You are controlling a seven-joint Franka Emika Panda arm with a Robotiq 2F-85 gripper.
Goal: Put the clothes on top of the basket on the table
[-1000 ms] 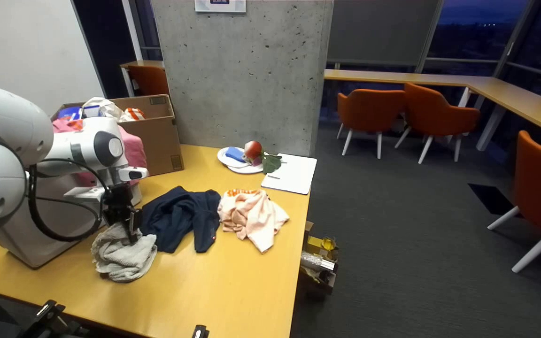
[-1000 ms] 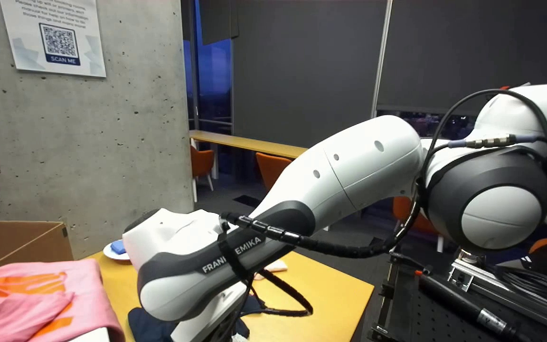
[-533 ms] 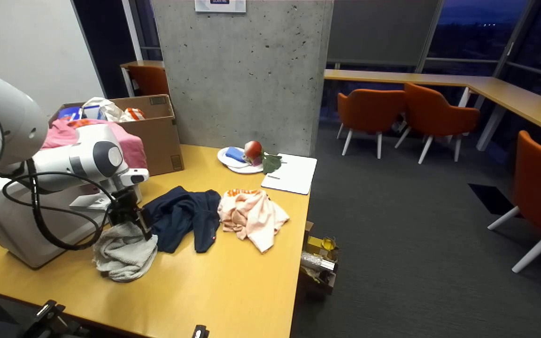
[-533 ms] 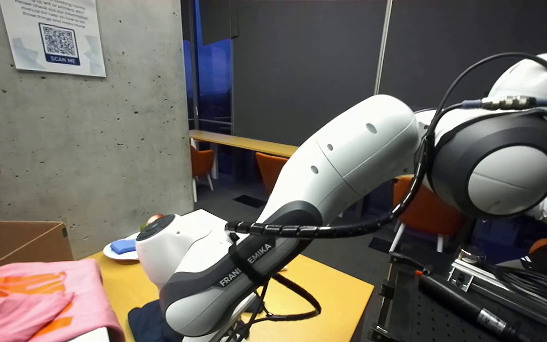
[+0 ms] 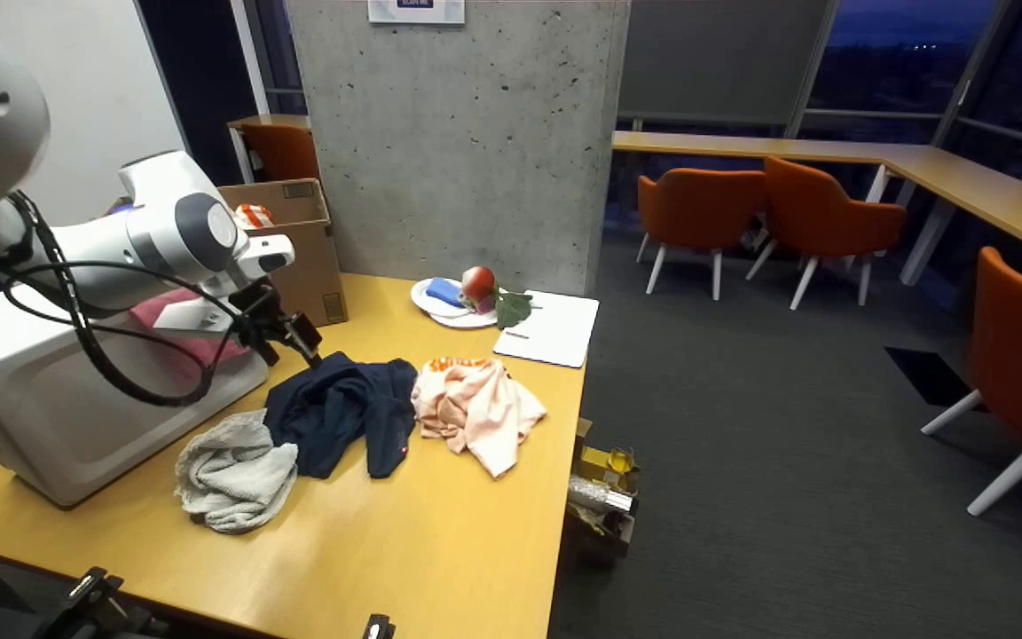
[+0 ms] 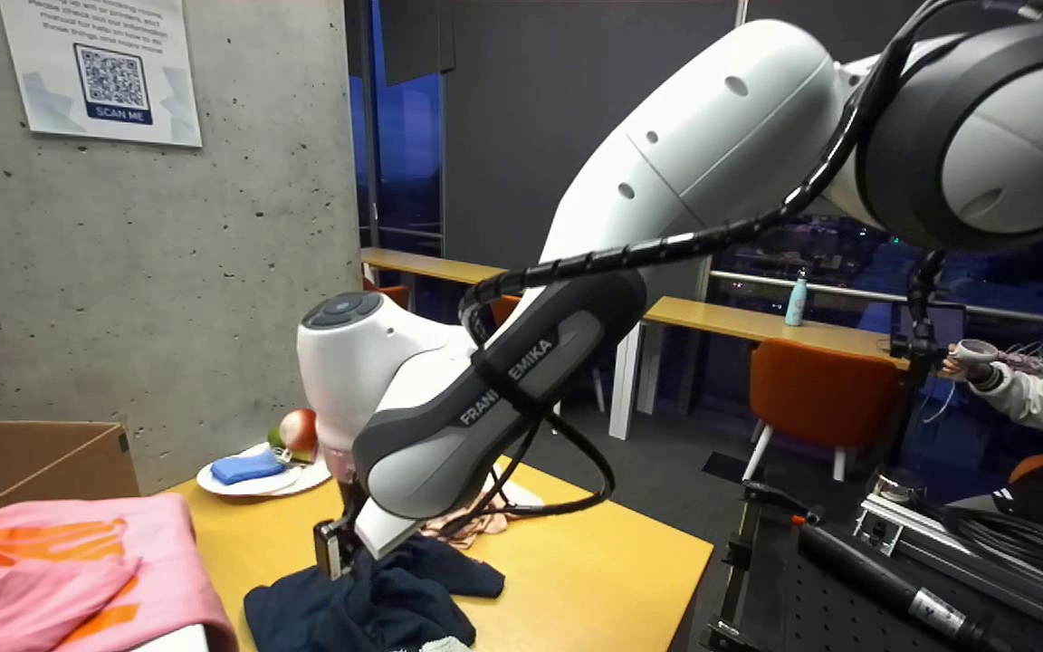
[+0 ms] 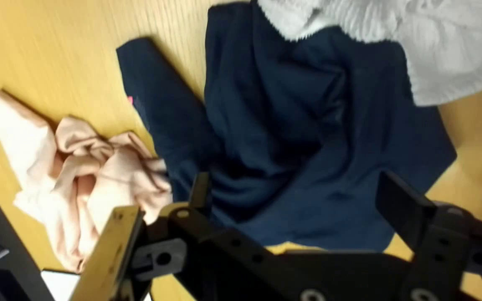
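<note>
Moved since earlier: gripper point(image 5: 294, 359), lifted away from the grey cloth point(image 5: 240, 479), now above the navy garment point(image 5: 342, 417); cloth left on the table point(image 5: 440, 532).
Navy place: mid-table, clear of every edge, between grey cloth and peach garment point(image 5: 475, 408).
Navy handling: should be soft, light, floppy, hard to damage, not slippery. Grey cloth looks lapped over its border, may drag along.
Navy hold: best pinched at the bunched folds near its middle; flat outer part probably slips out.
Gripper: wide in the wrist view, fingers point(image 7: 404, 209) well apart, nothing gripped; over navy's end nearest the concrete pillar point(image 5: 458, 151). Contact with fabric: can't tell.
Grey cloth: bunched, closest of the three to the near edge in an exterior view.
Peach garment: crumpled, just in from the right edge, same view.
Basket point(image 5: 58, 417): pale bin, taken as such, on the side away from the right edge; pink garment point(image 6: 69, 580) draped on top.
Basket load: judged early; three pieces waiting if they go up there.
Far right corner: white plates point(image 5: 474, 321), flat white board point(image 5: 555, 328).
</note>
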